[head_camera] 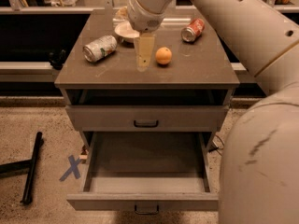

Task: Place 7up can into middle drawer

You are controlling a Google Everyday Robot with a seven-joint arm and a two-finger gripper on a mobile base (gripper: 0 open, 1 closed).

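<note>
Gripper (144,65) hangs empty between 7up can (99,48) and orange (163,56).

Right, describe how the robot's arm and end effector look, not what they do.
The arm is thick and off-white, with small dark holes, a tan seam and grey scuffs. Its end effector, over the cabinet top, is pale cream and tapered.

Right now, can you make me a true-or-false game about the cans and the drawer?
1. The 7up can lies on its side on the cabinet top. True.
2. The middle drawer is shut. True.
3. The gripper holds the red soda can. False: it hangs between the 7up can and the orange, away from that can.
4. The orange sits on the cabinet top. True.
</note>
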